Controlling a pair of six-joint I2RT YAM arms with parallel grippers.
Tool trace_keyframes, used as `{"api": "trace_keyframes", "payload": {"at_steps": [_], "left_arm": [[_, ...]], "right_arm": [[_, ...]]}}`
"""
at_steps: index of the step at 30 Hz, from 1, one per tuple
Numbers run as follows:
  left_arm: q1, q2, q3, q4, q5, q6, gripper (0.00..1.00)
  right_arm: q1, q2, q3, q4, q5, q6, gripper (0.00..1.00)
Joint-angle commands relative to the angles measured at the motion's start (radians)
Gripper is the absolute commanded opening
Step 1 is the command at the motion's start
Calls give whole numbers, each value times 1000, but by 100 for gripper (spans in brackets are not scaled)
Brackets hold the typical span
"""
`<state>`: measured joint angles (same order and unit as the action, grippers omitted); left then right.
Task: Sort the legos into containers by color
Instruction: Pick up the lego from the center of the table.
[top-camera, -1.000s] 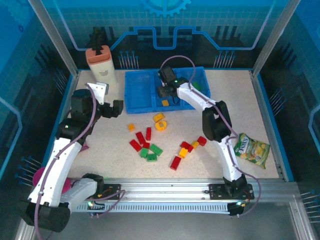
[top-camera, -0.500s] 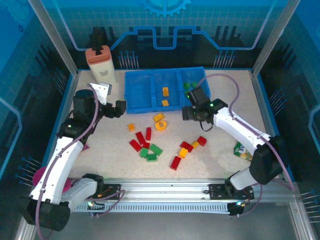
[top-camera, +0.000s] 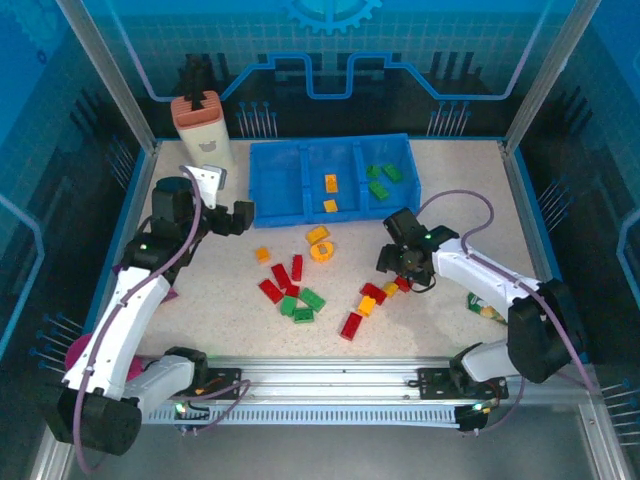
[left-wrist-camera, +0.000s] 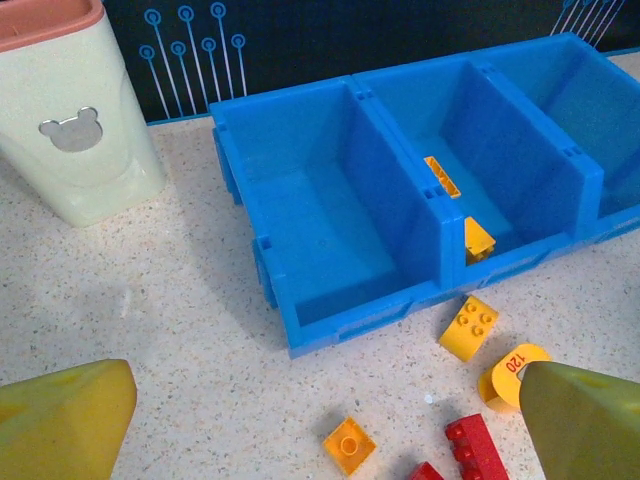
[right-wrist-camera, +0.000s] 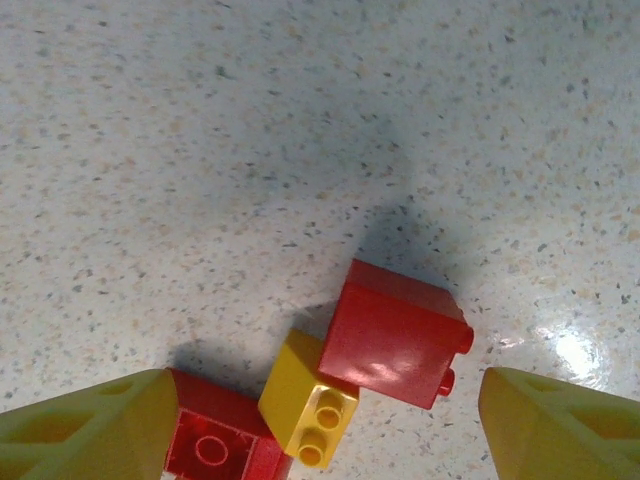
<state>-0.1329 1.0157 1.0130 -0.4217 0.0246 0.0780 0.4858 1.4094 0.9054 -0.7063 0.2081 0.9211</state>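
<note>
finding: my right gripper (top-camera: 402, 264) hangs low over a knot of bricks at centre right of the top view. its jaws are wide apart and hold nothing. my left gripper (top-camera: 236, 217) hangs by the near left corner of the blue tray (top-camera: 275, 185), jaws fully spread, also holding nothing.

location: in the right wrist view a red brick (right-wrist-camera: 395, 345) lies on its side at lower centre, touching a yellow brick (right-wrist-camera: 308, 402). the yellow brick touches a second red brick (right-wrist-camera: 215, 447) at the lower left, partly hidden behind the finger there. the other loose bricks (top-camera: 283, 276) lie scattered mid-table. in the tray, the middle compartment holds two orange pieces and the right one holds green pieces. i see none in the left one.

risks:
1. the three bricks touch. closing here would likely catch yellow along with red, and a mixed pair would land in one compartment.
2. the red brick sits skewed to my fingers. a squeeze on its corners could shoot it sideways across the table.
3. on descent, the lower-left finger could land on the second red brick instead of beside it.
4. my left gripper is high above the table, but a careless move down could shove the tray.
</note>
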Motion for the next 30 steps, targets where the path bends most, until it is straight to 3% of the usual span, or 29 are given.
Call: {"api": "trace_keyframes", "payload": {"at_steps": [1,11,18,22,27,30], "left_arm": [[4,-8,3,-13,16,-5,99],[3,-24,-8,-6,10,4,99],[3,-28,-8,-8,5,10,99],[3,-29,-8,-8,1,15,99],[3,-32,-10,-8,-2,20,99],[3,-32,-10,-5,1,19,99]], "right_arm": [[-35,15,-20,18,-26,71,78],[-75,82,-69,70,-64,60,70],[-89,151,-99,137,-86,42,54],[-89,177,-97,158,-89,12,37],[-50,139,50,28,14,-151,28],[6,105,178,19,79,-350,27]]}}
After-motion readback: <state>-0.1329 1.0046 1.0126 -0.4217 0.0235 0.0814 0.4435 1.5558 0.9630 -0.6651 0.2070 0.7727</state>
